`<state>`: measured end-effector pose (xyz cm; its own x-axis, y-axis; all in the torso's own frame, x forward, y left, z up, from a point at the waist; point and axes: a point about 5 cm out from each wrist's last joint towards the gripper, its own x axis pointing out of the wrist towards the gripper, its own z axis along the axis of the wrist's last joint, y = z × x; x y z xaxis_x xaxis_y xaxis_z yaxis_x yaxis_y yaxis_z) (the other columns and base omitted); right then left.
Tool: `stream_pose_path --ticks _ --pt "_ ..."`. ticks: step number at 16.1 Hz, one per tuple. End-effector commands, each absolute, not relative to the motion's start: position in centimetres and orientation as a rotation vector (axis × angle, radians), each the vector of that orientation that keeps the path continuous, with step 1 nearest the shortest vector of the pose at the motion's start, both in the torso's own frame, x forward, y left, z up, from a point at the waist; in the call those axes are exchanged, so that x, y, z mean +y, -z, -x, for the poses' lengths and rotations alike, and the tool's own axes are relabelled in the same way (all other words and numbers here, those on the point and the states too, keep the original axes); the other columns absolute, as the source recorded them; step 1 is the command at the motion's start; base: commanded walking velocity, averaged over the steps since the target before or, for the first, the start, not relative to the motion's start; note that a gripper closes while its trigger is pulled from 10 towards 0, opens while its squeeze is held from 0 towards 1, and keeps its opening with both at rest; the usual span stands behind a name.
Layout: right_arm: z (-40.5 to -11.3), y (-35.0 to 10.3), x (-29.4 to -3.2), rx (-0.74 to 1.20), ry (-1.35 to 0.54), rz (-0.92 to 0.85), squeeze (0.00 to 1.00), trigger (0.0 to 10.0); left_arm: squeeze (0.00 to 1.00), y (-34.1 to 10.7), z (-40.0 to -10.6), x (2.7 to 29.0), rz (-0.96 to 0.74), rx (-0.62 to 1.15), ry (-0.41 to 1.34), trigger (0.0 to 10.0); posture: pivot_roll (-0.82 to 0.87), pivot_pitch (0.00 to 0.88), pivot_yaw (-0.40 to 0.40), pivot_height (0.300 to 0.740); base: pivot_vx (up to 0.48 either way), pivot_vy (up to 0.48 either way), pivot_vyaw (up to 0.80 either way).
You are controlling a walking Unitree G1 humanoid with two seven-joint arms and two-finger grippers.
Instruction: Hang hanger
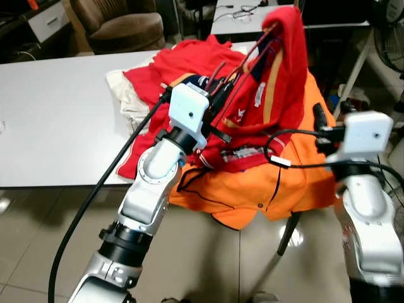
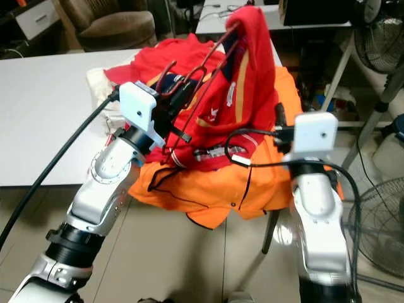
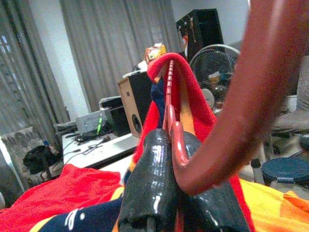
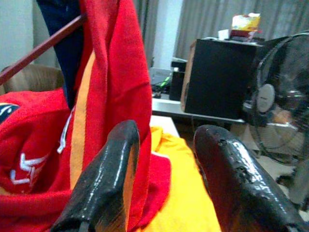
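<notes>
A dark red hanger (image 3: pixel 170 104) sits inside a red jersey with an orange stripe (image 1: pixel 278 69); one hanger end lifts the jersey's shoulder up high. My left gripper (image 3: pixel 173 159) is shut on the hanger near its hook (image 2: pixel 172 71), just above the table's near right corner. The hook (image 3: pixel 251 92) looms large and blurred in the left wrist view. My right gripper (image 4: pixel 166 145) is open beside the hanging red cloth, holding nothing. Its black finger (image 1: pixel 320 117) stands next to the jersey's right edge.
An orange garment (image 1: pixel 265 183) drapes over the white table's (image 1: pixel 57 120) right corner, with more red and white clothes (image 1: pixel 145 79) piled behind. A table leg (image 1: pixel 289 232) drops to the tiled floor. A fan (image 2: pixel 379 38), a black speaker (image 4: pixel 219 79) and an armchair (image 1: pixel 120 25) stand behind.
</notes>
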<state>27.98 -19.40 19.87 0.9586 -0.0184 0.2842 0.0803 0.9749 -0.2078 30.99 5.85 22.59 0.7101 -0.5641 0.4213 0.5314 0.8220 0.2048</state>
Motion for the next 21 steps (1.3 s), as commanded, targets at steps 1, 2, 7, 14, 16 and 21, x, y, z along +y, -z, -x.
stream_pose_path --ticks 1,2,7,14,16,21 --pt "-29.0 -20.0 -18.9 -0.295 0.020 0.211 1.00 10.0 0.00 -23.1 -30.8 6.1 -0.046 -0.504 0.618 10.0 -0.31 0.039 0.141 0.740 0.000 0.000 0.00" --pt "-29.8 -20.1 -18.8 -0.298 0.017 0.213 1.00 10.0 0.00 -23.2 -30.7 6.0 -0.039 -0.503 0.635 10.0 -0.31 0.038 0.140 0.740 0.000 0.000 0.00" --pt "-31.7 -20.9 -19.3 -0.342 0.014 0.199 1.00 10.0 0.00 -23.1 -29.0 4.8 0.030 -0.454 0.863 10.0 -0.29 0.034 0.124 0.740 0.000 0.000 0.00" --pt "-32.1 -20.9 -18.0 -0.343 -0.064 0.205 0.00 10.0 0.00 -21.8 -26.8 4.2 0.063 -0.318 1.152 10.0 -0.29 0.049 0.117 0.740 0.000 0.000 0.00" --pt "-32.3 -20.2 -18.0 -0.318 -0.055 0.178 0.00 10.0 0.00 -22.0 -26.6 4.1 0.084 -0.310 1.160 10.0 -0.29 0.053 0.116 0.740 0.000 0.000 0.00" --pt "-33.1 -19.6 -17.9 -0.286 -0.068 0.154 0.00 10.0 0.00 -22.1 -26.2 4.1 0.092 -0.296 1.198 10.0 -0.28 0.057 0.110 0.740 0.000 0.000 0.00"
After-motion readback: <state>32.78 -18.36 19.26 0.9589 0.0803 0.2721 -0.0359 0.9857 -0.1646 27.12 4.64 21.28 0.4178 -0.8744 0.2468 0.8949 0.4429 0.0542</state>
